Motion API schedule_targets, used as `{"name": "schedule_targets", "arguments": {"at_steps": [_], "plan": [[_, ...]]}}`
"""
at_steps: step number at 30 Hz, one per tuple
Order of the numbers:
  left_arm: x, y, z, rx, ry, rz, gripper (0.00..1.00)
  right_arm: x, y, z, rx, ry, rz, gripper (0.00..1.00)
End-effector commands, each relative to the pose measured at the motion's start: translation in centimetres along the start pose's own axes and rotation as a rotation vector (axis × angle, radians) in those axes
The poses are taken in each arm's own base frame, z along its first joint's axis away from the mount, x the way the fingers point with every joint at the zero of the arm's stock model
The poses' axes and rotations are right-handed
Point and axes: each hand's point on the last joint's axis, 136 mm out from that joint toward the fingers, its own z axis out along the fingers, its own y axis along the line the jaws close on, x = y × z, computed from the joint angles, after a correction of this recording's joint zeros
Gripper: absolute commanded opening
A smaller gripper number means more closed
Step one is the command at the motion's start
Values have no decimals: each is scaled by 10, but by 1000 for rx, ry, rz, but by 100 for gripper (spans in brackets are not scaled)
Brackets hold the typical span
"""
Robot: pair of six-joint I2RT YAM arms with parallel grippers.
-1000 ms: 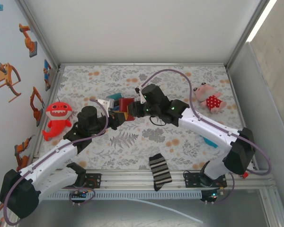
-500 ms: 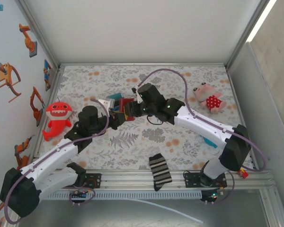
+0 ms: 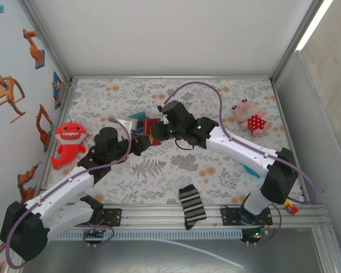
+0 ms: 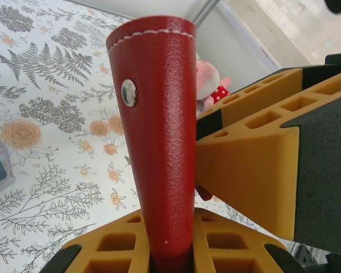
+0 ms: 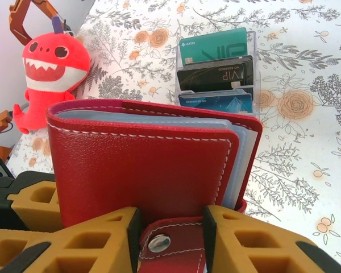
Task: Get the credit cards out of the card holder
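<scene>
Two holds on the soft, light wallet: my left gripper clamps one edge, my right gripper straddles the snap tab, whether pinched I cannot tell

Contents of the card holder behind its red cover; snap tab cut by the bottom edge.
</scene>
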Motion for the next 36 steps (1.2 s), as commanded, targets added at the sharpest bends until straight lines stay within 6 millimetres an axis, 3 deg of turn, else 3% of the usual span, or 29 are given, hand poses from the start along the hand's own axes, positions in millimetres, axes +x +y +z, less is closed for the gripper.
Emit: {"name": "schedule_targets", "arguments": {"at_steps": [1, 22, 36], "plan": [[-31, -30, -6, 106, -93, 47, 5, 6, -19, 3, 92, 20, -11, 32], [-26, -15, -6, 38, -97, 17, 3, 6, -10, 4, 42, 25, -12, 1], [-25, -5, -5, -9, -105, -3, 1, 7, -16, -2, 62, 9, -19, 0]]}}
